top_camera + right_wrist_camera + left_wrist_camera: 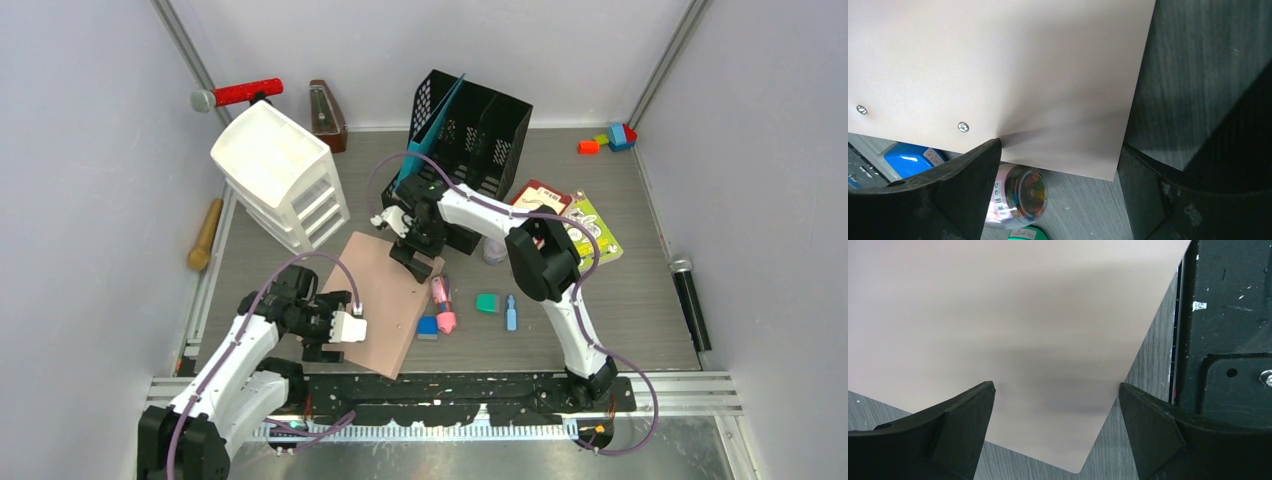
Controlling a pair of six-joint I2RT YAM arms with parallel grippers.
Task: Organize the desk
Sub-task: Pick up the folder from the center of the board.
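The desk [650,300] spreads between the walls, a tan board [385,300] lying mid-desk. Left gripper [1055,390] gapes wide over the board's near corner, right gripper [1058,147] over its far corner, both empty. An uneven pinch could swing the board into the jar [1020,192] just beside it.

In the right wrist view, the pinkish board [998,65] is cut off by the top edge; at lower left, a jar [1023,192] is partly hidden behind it.
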